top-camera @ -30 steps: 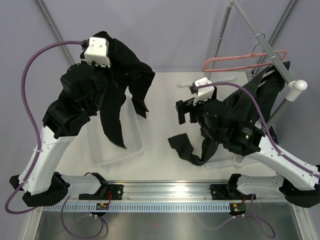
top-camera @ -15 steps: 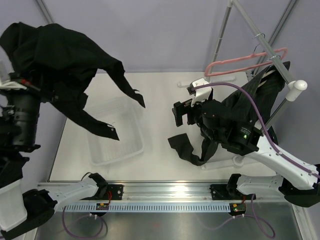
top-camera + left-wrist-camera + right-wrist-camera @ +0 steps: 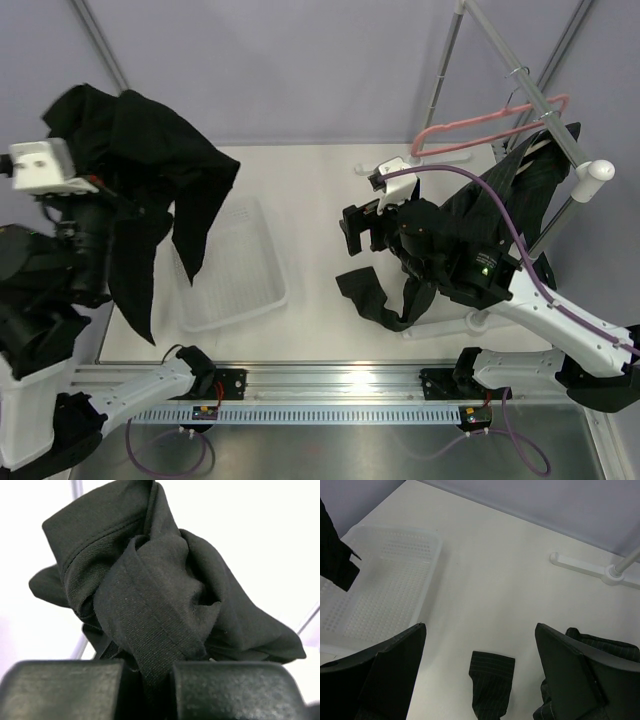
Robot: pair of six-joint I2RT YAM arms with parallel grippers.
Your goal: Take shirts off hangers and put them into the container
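- Top view: the left arm (image 3: 55, 280) is raised over the left edge of the tabletop (image 3: 320, 200). Its fingers are hidden in the black shirt (image 3: 140, 165) that hangs from it.
- One dangling end of that shirt crosses the left side of the basket (image 3: 262, 285). From here it is hard to tell whether the cloth touches the basket. The basket sits near the front left corner, and only its own pale floor shows inside.
- The right pincer (image 3: 358, 226) is near the middle of the tabletop, jaws apart.
- The right arm covers much of the pinstriped shirt (image 3: 505, 200), which hangs from the rack pole (image 3: 535, 95) at the right edge. One sleeve lies on the tabletop.
- The pink hanger (image 3: 480, 122) hangs bare on the pole.
- Left wrist view: the left pincer (image 3: 150, 680) is clamped on a bunched fold of the black shirt. The bunch fills most of the frame and its lower part is cut off.
- Right wrist view: the right pincer's jaws stand wide apart with nothing between them.
- Below lie a pinstriped cuff and more striped cloth at the lower right.
- A black hem hangs at the frame's left edge, over the basket's perforated floor.
- The rack foot (image 3: 580, 565) rests on the tabletop toward the back.
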